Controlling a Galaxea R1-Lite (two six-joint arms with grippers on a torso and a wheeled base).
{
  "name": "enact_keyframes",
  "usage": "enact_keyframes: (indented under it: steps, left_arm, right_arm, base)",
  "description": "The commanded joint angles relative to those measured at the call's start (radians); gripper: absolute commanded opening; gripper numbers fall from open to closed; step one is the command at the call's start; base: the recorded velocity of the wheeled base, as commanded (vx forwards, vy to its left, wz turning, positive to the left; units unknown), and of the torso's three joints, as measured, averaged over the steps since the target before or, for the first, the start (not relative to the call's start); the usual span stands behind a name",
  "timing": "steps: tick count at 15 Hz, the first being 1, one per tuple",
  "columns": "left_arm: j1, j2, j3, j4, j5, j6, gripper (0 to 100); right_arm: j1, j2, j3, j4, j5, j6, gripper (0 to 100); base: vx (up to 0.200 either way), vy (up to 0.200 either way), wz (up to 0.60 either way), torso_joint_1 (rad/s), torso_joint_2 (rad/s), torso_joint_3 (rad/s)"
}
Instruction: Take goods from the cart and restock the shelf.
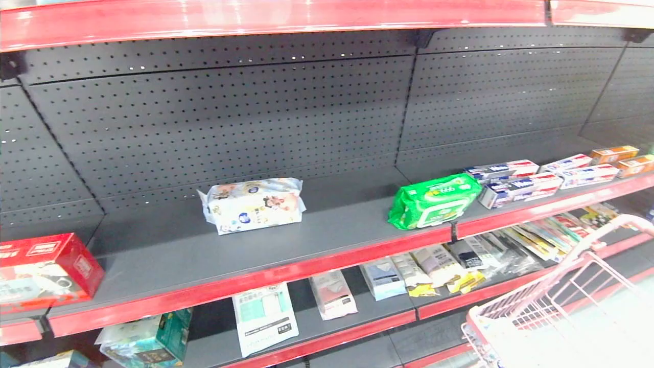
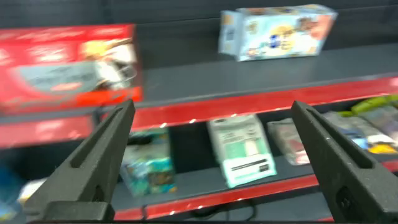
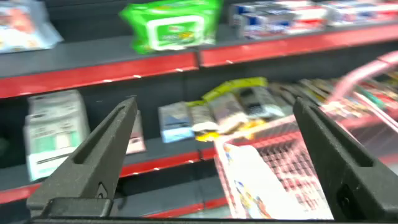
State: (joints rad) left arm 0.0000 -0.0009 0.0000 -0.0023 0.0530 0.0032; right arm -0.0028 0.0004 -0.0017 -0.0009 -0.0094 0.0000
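Observation:
The grey shelf (image 1: 327, 230) with a red front edge holds a white printed tissue pack (image 1: 252, 204), a green wipes pack (image 1: 434, 200) and a red box (image 1: 43, 271) at the far left. The pink wire cart (image 1: 562, 306) stands at the lower right. My left gripper (image 2: 212, 106) is open and holds nothing, facing the shelf front with the red box (image 2: 68, 65) and the tissue pack (image 2: 277, 31) beyond it. My right gripper (image 3: 216, 102) is open, above the cart (image 3: 286, 155), which holds a white printed pack (image 3: 249, 183). The green wipes pack (image 3: 171, 23) lies beyond.
Several toothpaste boxes (image 1: 516, 184) and orange boxes (image 1: 615, 153) line the shelf's right end. The lower shelf (image 1: 357, 317) carries white pouches, small packets and toothbrush packs. Another red-edged shelf (image 1: 265, 20) runs overhead. Bare shelf surface lies between the tissue pack and the wipes.

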Motion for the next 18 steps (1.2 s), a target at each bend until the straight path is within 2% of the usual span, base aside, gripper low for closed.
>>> enact_keyframes:
  steps: [1,8,16,18]
  left_arm:
    - [0.000,0.001,0.000,-0.001,0.001,0.000,100]
    - [0.000,0.001,0.000,-0.001,0.001,0.000,100]
    - [0.000,0.001,0.000,-0.001,0.001,0.000,100]
    - [0.000,0.001,0.000,-0.001,0.001,0.000,100]
  right_arm:
    - [0.000,0.000,0.000,-0.001,0.000,0.000,100]
    - [0.000,0.000,0.000,-0.001,-0.001,-0.002,100]
    - [0.000,0.000,0.000,-0.001,-0.001,-0.002,100]
    - [0.000,0.000,0.000,-0.001,-0.001,-0.003,100]
  base:
    - [0.000,0.000,-0.60,0.002,-0.01,0.002]
    - [0.000,0.000,-0.60,0.004,0.00,0.005]
    - [0.000,0.000,0.00,0.000,0.00,0.000]
    - [0.000,0.000,-0.60,0.002,0.00,0.000]
